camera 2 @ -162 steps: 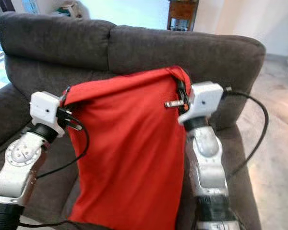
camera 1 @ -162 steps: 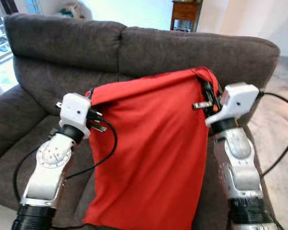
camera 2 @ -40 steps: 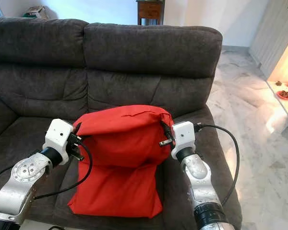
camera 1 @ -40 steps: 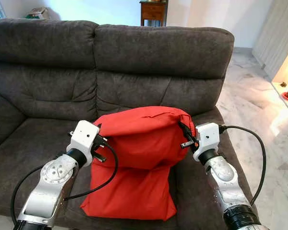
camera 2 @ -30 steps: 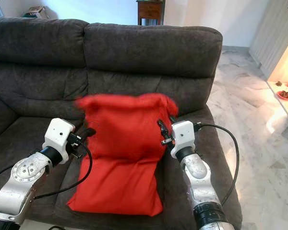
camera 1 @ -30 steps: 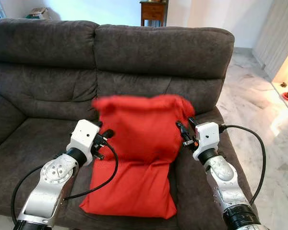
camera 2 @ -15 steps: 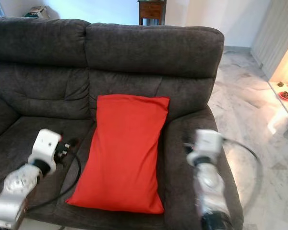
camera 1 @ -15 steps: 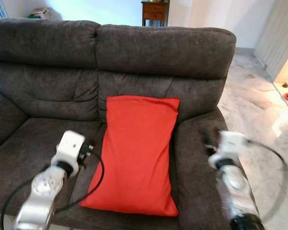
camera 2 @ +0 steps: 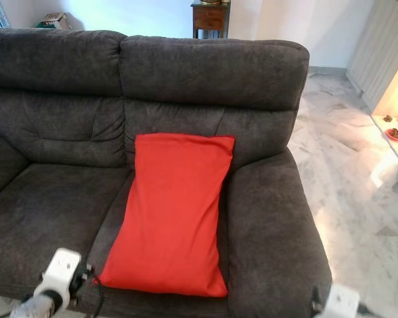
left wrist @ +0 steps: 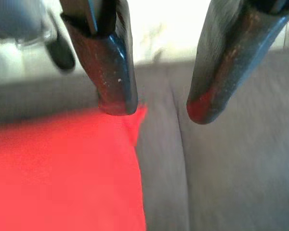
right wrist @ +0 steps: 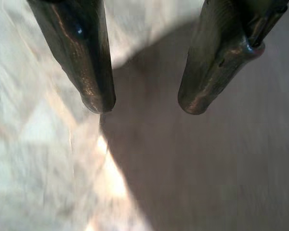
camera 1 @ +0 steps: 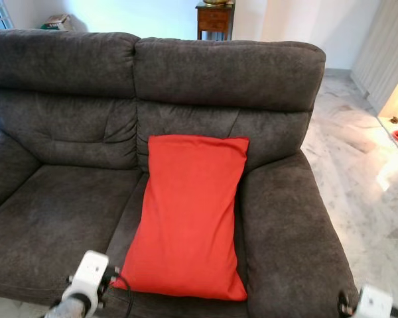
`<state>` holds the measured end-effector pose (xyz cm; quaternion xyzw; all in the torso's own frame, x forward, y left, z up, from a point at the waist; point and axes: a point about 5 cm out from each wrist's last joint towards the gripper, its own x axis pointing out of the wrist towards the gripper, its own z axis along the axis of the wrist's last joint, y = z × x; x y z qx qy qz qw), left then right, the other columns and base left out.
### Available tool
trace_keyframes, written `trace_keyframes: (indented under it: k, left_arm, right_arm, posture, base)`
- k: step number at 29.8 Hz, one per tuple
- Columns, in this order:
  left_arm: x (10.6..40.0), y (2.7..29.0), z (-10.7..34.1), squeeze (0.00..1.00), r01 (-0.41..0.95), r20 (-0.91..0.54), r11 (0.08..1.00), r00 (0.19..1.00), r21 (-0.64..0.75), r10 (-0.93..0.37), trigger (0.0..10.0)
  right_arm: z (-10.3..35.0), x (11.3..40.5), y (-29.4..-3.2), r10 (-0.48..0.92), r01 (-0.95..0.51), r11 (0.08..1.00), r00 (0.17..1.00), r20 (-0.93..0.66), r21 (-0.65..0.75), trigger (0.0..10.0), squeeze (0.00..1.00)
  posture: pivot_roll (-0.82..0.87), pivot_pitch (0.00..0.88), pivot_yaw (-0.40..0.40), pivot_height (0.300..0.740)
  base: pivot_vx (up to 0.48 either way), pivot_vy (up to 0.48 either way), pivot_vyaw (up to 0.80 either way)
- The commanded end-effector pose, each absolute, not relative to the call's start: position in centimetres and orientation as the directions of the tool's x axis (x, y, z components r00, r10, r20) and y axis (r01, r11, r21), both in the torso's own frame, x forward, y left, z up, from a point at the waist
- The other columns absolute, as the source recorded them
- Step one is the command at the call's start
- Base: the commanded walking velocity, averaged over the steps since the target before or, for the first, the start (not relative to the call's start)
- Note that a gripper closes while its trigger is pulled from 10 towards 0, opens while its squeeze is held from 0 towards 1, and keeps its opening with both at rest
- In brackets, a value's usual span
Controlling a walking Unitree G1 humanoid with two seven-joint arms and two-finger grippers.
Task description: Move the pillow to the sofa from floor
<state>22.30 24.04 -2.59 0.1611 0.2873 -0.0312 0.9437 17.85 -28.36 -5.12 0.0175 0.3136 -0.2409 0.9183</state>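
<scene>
The red pillow (camera 1: 189, 212) stands tilted on the right seat of the dark grey sofa (camera 1: 66, 199), its top edge leaning on the backrest. My left gripper (left wrist: 156, 108) is open and holds nothing. It sits low at the sofa's front edge, beside the pillow's lower left corner (left wrist: 135, 120). Its white wrist block (camera 1: 87, 271) is at the bottom of the left eye view. My right gripper (right wrist: 144, 106) is also open, hanging over the front outer edge of the sofa's right armrest. Its wrist block (camera 1: 373, 301) is at the lower right corner.
The sofa's right armrest (camera 1: 292, 232) runs along the pillow's side. Marble floor (camera 1: 371, 185) lies to the right of the sofa. A wooden side table (camera 1: 214, 16) stands behind the backrest.
Both grippers let go of the pillow, which settled flat against the backrest. Both arms then dropped down and back to the bottom of the eye views.
</scene>
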Motion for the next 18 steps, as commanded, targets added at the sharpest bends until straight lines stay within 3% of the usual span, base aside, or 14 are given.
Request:
trace_keyframes:
  k: [1,4,8,18]
  left_arm:
    - [21.6,24.4,-3.5,0.0,0.149,-0.593,0.946,0.803,0.288,0.054,10.0]
    - [20.2,24.3,-5.0,0.0,0.232,-0.675,0.92,0.736,0.314,0.045,10.0]
    - [19.3,24.7,-5.8,0.0,0.226,-0.723,0.928,0.687,0.295,0.063,10.0]
    - [18.9,22.3,-6.9,0.0,0.264,-0.755,0.946,0.655,0.19,-0.031,10.0]
  right_arm:
    - [-5.9,17.1,-27.7,-0.415,0.435,0.891,0.665,-0.621,-0.129,10.0,0.0]
    - [-7.0,15.4,-27.6,-0.429,0.446,0.879,0.589,-0.684,-0.167,10.0,0.0]
    - [-7.5,14.1,-27.9,-0.462,0.521,0.839,0.524,-0.715,-0.159,10.0,0.0]
    - [-8.1,13.9,-27.0,-0.426,0.551,0.829,0.505,-0.751,-0.1,10.0,0.0]
  posture:
    - [0.02,0.024,0.03,0.74]
    - [0.02,0.0,0.039,0.74]
    - [0.02,0.0,0.038,0.74]
    - [-0.02,0.0,0.061,0.74]
  base:
    - [0.0,0.0,0.0]
    - [0.0,0.0,0.0]
    - [0.0,0.0,0.0]
    - [0.0,0.0,0.0]
